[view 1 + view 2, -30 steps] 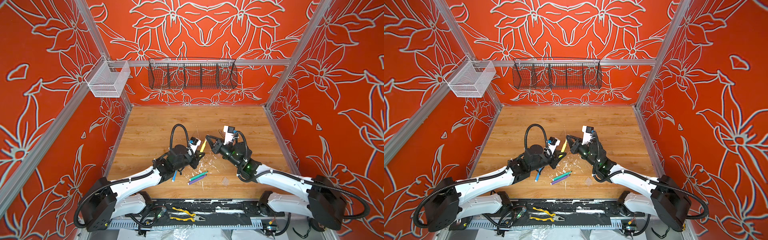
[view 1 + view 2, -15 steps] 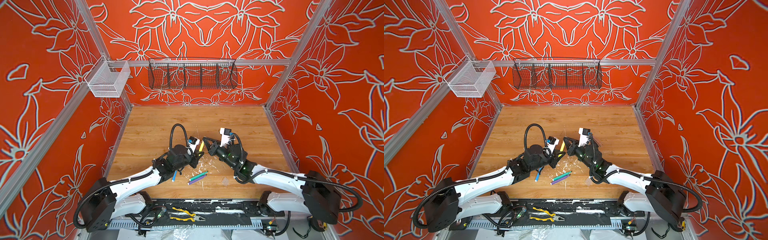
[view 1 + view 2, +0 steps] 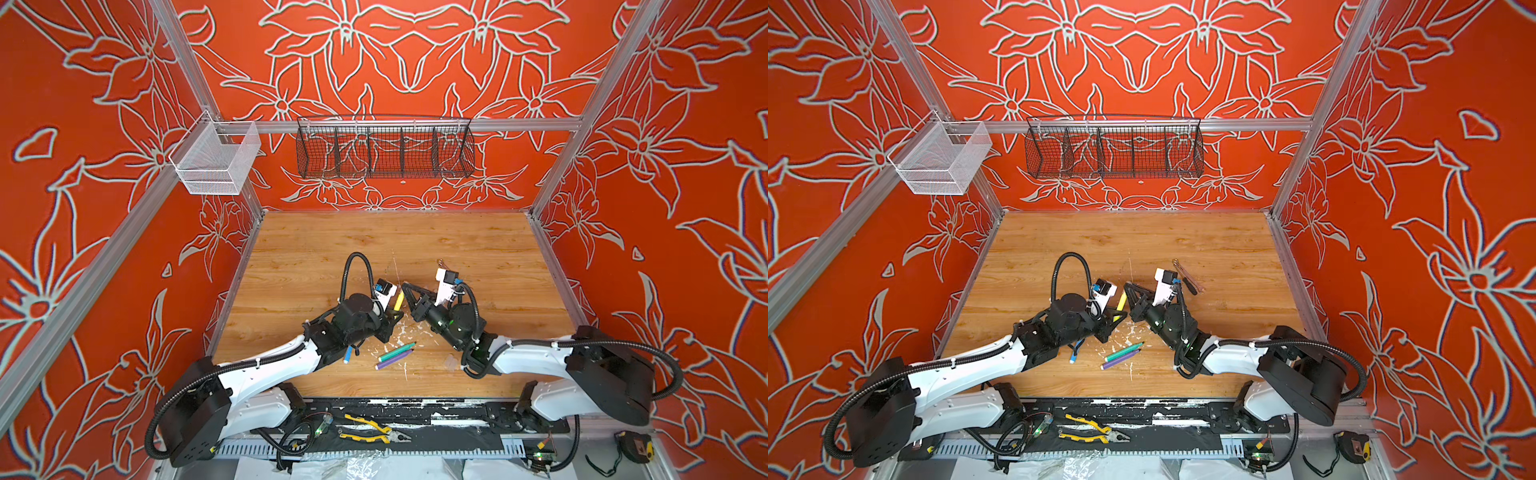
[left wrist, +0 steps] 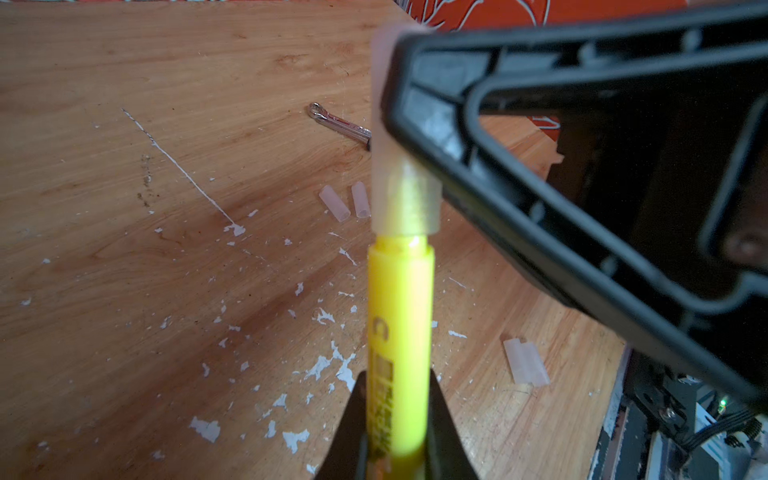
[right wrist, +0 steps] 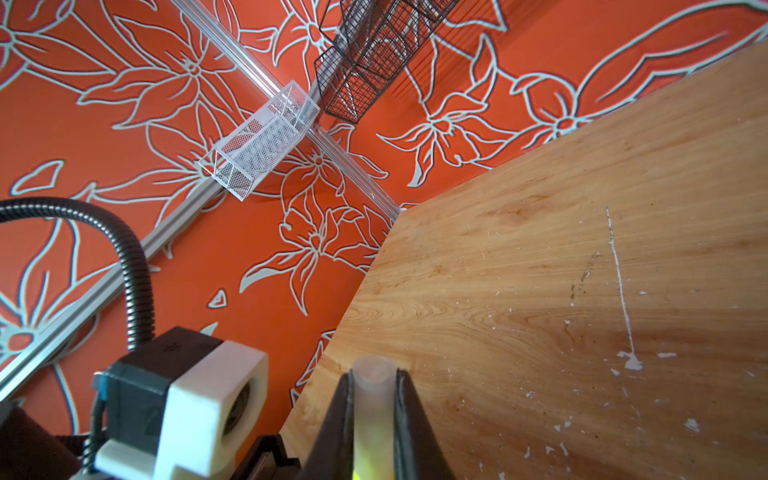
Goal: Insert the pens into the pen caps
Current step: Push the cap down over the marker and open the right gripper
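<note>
- On the barrel of the yellow pen (image 4: 401, 332) that my left pincer (image 4: 397, 386) grips, I read one dark capital "C", lying along the barrel.
- Just beyond that "C", on the pincer side of the yellow pen, stands a dark printed block; its lettering is too blurred for me to read.

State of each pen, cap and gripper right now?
left gripper: shut on yellow pen
right gripper: shut on clear cap
yellow pen: tip inside clear cap, not fully seated
green pen: lying on table
purple pen: lying beside green pen
blue pen: lying partly under left arm
loose caps: empty, on table
</note>
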